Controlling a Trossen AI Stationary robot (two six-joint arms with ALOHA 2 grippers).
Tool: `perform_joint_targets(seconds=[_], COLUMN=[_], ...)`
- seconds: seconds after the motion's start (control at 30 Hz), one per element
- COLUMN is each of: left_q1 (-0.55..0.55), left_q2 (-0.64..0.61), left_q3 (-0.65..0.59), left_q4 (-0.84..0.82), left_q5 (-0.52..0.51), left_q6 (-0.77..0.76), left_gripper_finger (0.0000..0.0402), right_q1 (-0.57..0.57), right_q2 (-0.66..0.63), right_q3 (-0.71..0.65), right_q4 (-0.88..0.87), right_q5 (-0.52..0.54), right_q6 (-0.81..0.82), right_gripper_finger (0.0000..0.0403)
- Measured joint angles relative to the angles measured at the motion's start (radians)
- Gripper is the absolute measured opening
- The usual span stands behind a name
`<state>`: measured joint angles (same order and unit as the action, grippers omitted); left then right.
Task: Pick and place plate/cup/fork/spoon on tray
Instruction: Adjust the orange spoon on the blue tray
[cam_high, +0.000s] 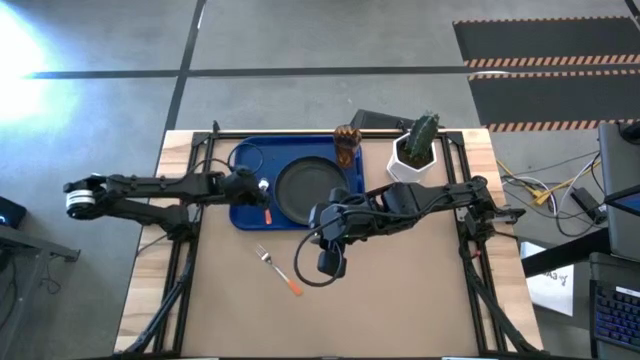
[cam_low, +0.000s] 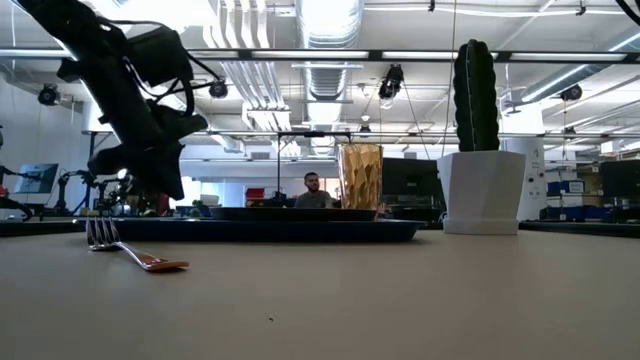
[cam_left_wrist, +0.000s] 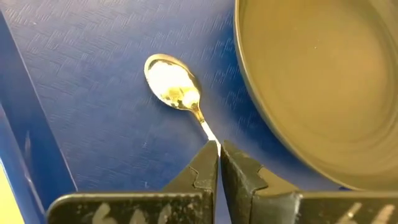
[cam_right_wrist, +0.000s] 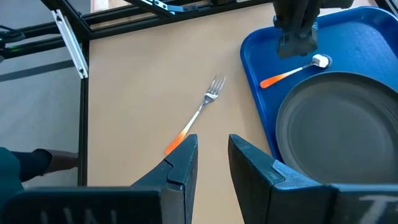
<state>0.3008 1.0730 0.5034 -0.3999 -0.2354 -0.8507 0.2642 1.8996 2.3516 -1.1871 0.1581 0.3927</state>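
High view: the large flat bright blue plastic tray (cam_high: 243, 160) lies along the table's far edge, left of centre. The round matte black plate (cam_high: 306, 186) sits inside it toward its right end, and the small orange-handled spoon with a silver bowl (cam_high: 266, 200) lies on the tray floor near its front rim, with the left gripper (cam_high: 256, 187) over it. The small ribbed amber tumbler cup (cam_high: 346, 145) stands at the tray's far right corner; whether it is inside the rim I cannot tell from here. The small fork with silver tines and an orange handle (cam_high: 277, 271) lies on the bare table near the middle, so I judge it to be the one piece left. The right gripper (cam_high: 331, 262) hangs just beside it. A white pot with a green cactus (cam_high: 416, 150) stands near the far edge, right of the tray.

Low view: the fork (cam_low: 128, 246) rests on the tabletop in front of the tray (cam_low: 300, 231), with the cup (cam_low: 360, 177) behind.

Left wrist view: the fingers (cam_left_wrist: 200, 174) are pinched together, empty, above the spoon's (cam_left_wrist: 173, 90) handle, the bowl touching the tray floor beside the plate (cam_left_wrist: 323, 81).

Right wrist view: the jaws stand apart, empty, above the table near the fork's (cam_right_wrist: 199, 115) handle end.
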Motion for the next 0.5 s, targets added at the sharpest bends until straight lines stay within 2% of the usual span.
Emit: perform_joint_targets(seconds=[0.23,0.37,0.5], left_q1=[0.0,-0.001,-0.001], left_q2=[0.031,0.067,0.11], left_q3=[-0.002,0.005,0.006], left_q4=[0.07,0.077,0.077], left_q5=[0.02,0.042,0.071], left_q6=[0.061,0.07,-0.054], left_gripper_finger=[0.0015,0.0059,0.0109], right_q1=[0.0,0.0,0.0], right_q2=[0.0,0.0,0.0], right_q3=[0.0,0.0,0.0], right_q4=[0.002,0.002,-0.001], right_q5=[0.0,0.0,-0.001], right_q6=[-0.004,-0.012,-0.013], right_gripper_finger=[0.0079,0.0079,0.0079])
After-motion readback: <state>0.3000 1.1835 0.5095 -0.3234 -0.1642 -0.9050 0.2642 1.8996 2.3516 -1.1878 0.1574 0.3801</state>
